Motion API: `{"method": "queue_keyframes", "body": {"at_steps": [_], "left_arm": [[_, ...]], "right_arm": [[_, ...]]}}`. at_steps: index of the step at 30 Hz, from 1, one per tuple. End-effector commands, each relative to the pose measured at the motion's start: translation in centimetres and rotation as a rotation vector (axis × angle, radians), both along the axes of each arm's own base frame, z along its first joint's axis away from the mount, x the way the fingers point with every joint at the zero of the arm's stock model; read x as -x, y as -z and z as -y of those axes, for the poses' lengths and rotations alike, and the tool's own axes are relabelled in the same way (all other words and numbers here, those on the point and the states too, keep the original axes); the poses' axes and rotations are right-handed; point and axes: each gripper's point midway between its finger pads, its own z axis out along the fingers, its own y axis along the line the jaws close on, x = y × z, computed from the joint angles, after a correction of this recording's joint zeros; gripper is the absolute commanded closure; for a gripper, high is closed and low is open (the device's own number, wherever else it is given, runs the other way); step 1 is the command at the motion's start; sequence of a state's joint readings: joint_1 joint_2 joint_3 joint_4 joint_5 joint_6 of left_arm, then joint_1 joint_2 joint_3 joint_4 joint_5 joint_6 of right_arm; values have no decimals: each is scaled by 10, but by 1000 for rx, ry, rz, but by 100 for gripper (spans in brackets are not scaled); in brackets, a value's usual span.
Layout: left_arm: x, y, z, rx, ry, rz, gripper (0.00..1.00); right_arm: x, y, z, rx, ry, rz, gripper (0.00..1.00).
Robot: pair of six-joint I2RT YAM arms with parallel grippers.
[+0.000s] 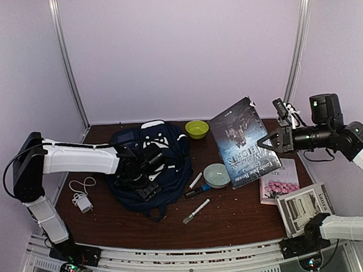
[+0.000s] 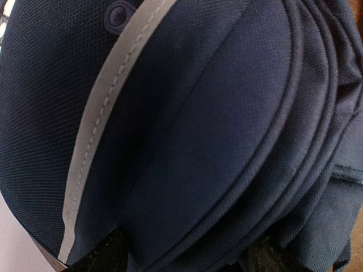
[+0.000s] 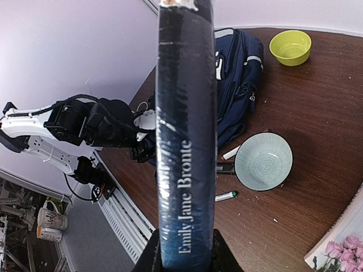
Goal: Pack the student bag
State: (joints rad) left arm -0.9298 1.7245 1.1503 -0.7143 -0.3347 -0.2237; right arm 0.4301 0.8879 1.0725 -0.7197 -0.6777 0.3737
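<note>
Dark wood table (image 1: 232, 224), purple walls. The bag (image 1: 170, 142) sits left of centre with the left gripper (image 1: 146, 182) down on it, and its jaws stand part open. The right gripper (image 1: 271, 142) is clamped on the book (image 1: 241, 140), held mid-air. Next, I'd guess: open the bag, slide the book in.

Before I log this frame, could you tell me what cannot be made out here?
Whether the bag is open: top view, left arm covers its middle.
Book's full title: top view, glare; right wrist view shows only spine.
</note>
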Motion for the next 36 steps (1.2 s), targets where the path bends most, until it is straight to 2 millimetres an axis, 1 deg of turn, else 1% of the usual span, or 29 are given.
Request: {"method": "queue_keyframes", "body": {"at_steps": [1, 2, 3, 4, 6, 9, 13, 16, 19, 21, 23, 27, 31, 34, 35, 36], "left_arm": [[-23, 5, 1, -92, 24, 56, 24], [-26, 4, 0, -103, 22, 70, 27], [-29, 2, -1, -112, 17, 88, 32], [-32, -2, -3, -118, 12, 108, 39], [-37, -13, -7, -132, 2, 158, 59], [-45, -42, -12, -110, -20, 252, 100], [-51, -104, -9, 42, -66, 383, 100], [-49, -143, -5, 171, -69, 438, 100], [-43, -173, -2, 271, -56, 474, 100], [-42, -183, 1, 297, -33, 480, 100], [-42, -186, 5, 302, -13, 477, 100], [-40, -174, 21, 337, 27, 418, 100], [-35, -152, 38, 375, 65, 337, 100], [-39, -131, 36, 338, 51, 310, 100], [-42, -125, 33, 328, 38, 302, 97], [-44, -120, 31, 319, 29, 296, 89]], "right_arm": [[-4, -47, -8, -91, -21, 164, 100], [-4, -47, -9, -89, -22, 160, 100], [-4, -48, -9, -89, -25, 160, 100], [-4, -48, -10, -89, -26, 157, 100], [-5, -49, -11, -91, -27, 154, 100], [-5, -48, -11, -81, -25, 146, 100], [0, -40, -9, -39, -35, 129, 100], [1, -29, -15, -22, -53, 98, 100], [8, -23, -32, -20, -114, 75, 100], [13, -19, -46, -11, -159, 68, 100], [14, -15, -58, -4, -192, 70, 100], [14, -4, -75, -6, -243, 42, 100], [9, 14, -77, 33, -232, 4, 100], [7, 25, -75, 52, -219, -6, 100], [7, 27, -75, 55, -218, -7, 100], [7, 28, -75, 57, -218, -7, 100]]}}
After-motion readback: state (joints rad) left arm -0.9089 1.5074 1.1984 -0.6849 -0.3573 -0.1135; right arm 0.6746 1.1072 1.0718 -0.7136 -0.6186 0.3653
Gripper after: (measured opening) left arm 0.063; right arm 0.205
